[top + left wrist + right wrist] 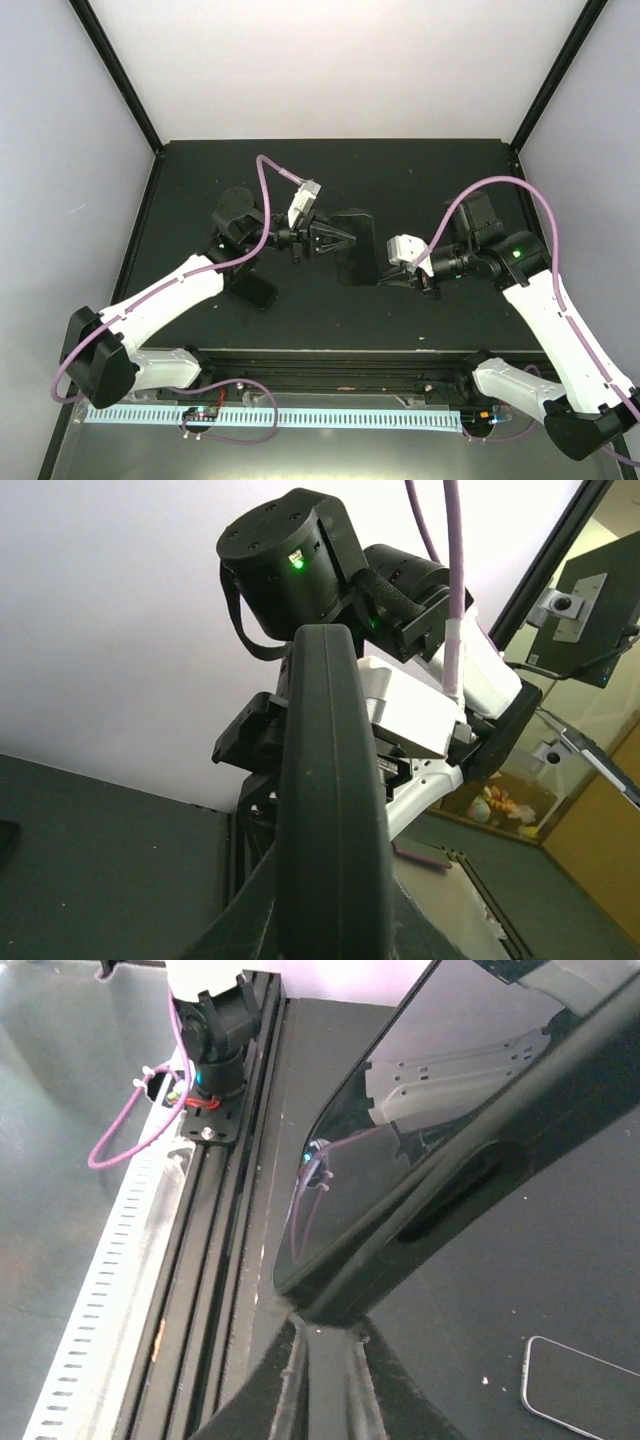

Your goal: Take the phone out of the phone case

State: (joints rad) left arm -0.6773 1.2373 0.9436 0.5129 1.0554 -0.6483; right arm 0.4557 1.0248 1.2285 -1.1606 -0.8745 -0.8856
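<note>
The black phone in its case [355,245] is held off the dark table between both grippers. My left gripper [338,241] is shut on its left edge. In the left wrist view the case's rounded black rim [330,780] stands edge-on between my fingers [335,890]. My right gripper [384,277] is shut on its lower right end. In the right wrist view the glossy screen [420,1110] and the case's dark side band [480,1175] slant up from my closed fingers [325,1338]. I cannot tell whether the phone has lifted out of the case.
A flat black object [255,290] lies on the table by the left forearm. A dark, silver-rimmed slab [580,1400] lies on the table at the lower right of the right wrist view. The black front rail [330,365] runs along the near edge.
</note>
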